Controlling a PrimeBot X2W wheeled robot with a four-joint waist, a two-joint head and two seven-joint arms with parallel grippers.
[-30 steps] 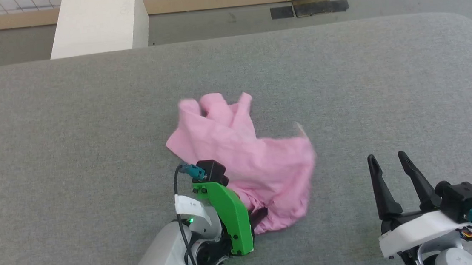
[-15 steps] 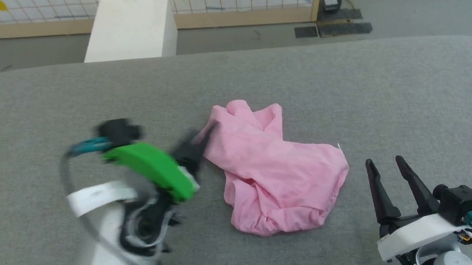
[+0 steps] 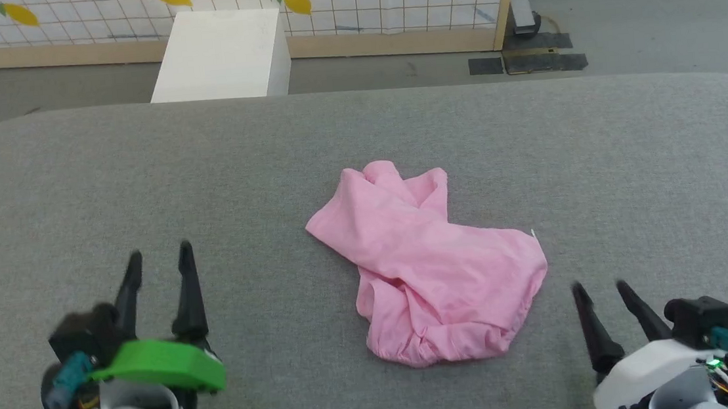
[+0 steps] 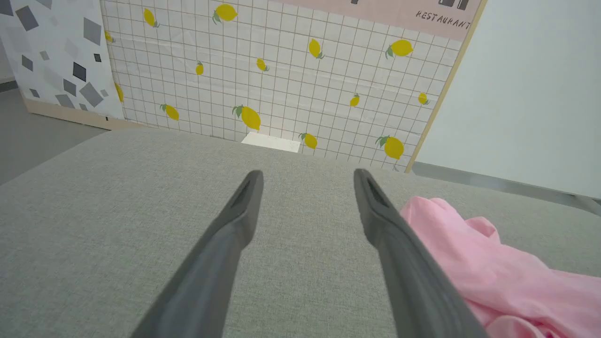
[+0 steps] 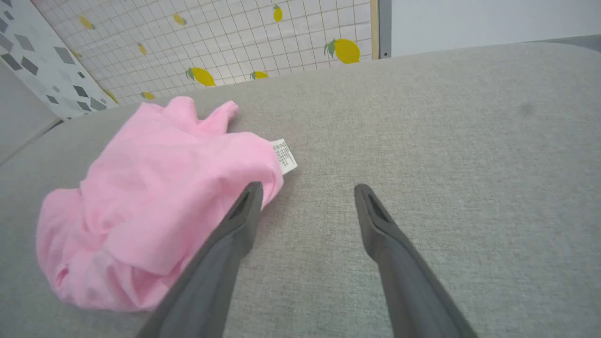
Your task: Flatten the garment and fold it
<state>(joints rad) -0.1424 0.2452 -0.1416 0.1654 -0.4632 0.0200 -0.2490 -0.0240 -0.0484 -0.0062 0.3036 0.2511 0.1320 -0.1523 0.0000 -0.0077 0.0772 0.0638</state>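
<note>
The pink garment lies crumpled in a heap at the middle of the grey padded table. Its white label sticks out at the right edge. My left gripper stands open at the lower left, well clear of the cloth, with nothing between its fingers. From the left wrist the garment lies just right of the left gripper. My right gripper is open at the lower right, just off the heap's right edge. In the right wrist view the garment lies beside the left finger of the right gripper.
A white box stands on the floor behind the table's far edge. Behind it runs a tiled partition with lemon prints. Dark mats lie on the floor at the back right. Bare grey table surrounds the heap.
My left gripper let go of the garment, swung left and back, and now stands open. The garment dropped into a settled heap. The head camera tilted up, shifting the whole picture.
</note>
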